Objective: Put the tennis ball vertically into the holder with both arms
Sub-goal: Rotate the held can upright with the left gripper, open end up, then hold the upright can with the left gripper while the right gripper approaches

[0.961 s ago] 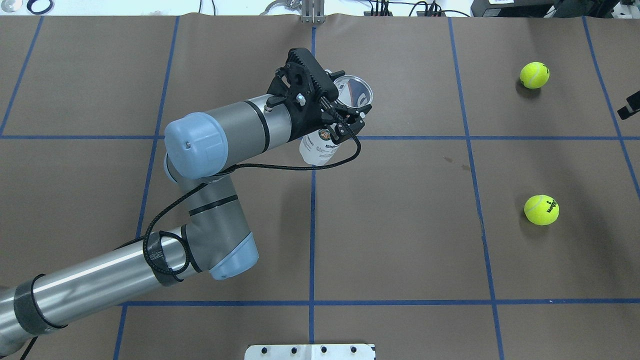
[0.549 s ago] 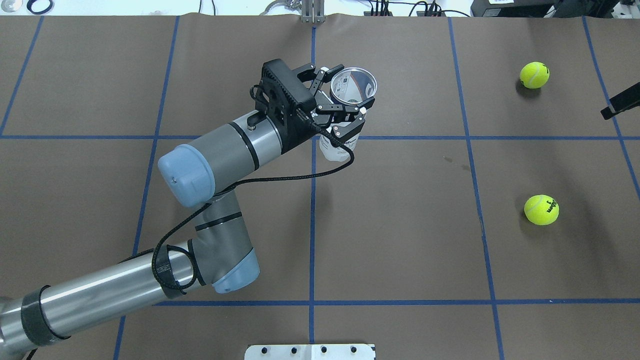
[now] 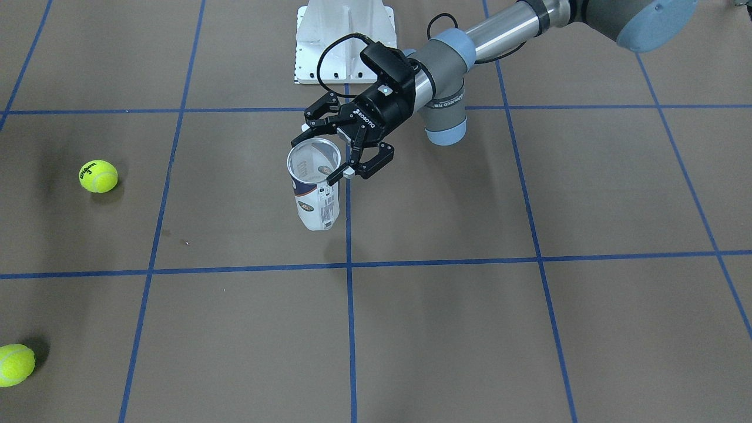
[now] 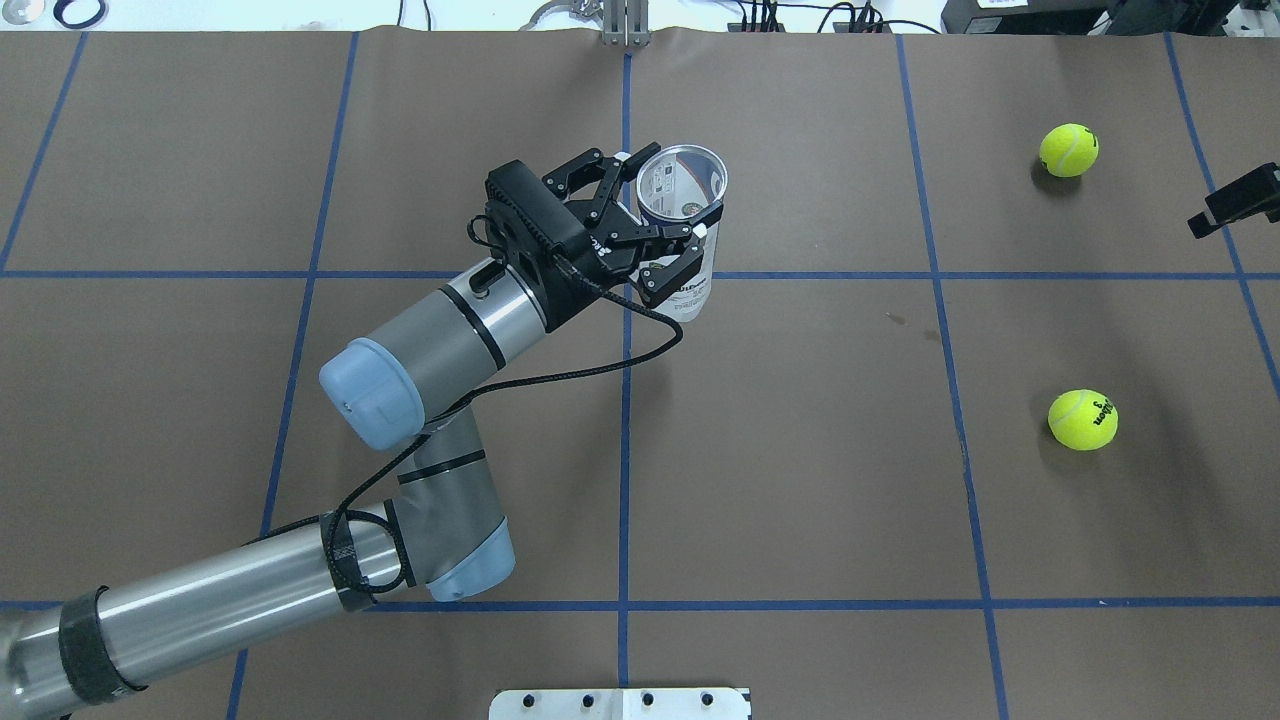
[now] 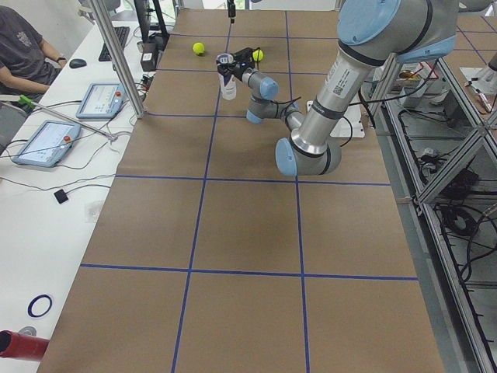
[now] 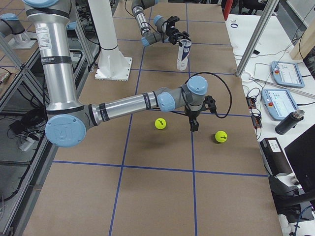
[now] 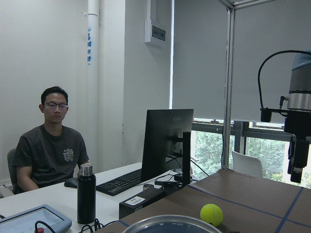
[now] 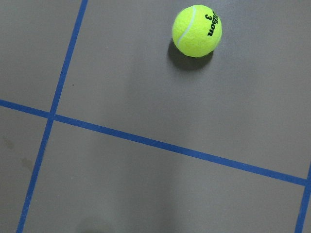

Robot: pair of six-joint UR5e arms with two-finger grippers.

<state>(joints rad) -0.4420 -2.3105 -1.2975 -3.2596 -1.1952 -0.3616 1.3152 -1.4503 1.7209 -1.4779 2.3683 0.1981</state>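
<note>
The holder (image 4: pixel 680 185) has tipped more upright, well beyond the white base (image 4: pixel 620 703). The left end effector (image 4: pixel 665 215) pinches it just under the rim. So high a pinch on slick plastic could let it swing or slip. Right end effector (image 4: pixel 1235 205): open and empty, hovering near the tennis balls.

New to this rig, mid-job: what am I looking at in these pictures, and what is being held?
Two robot arms work at a brown table. One camera looks down from behind the robot, one faces it so sides flip, two look from the table's ends, one rides each wrist. The left gripper grips the holder, a clear ball can, open end up. The far tennis ball and the near tennis ball lie on the table; the right gripper hovers near them, holding neither.
</note>
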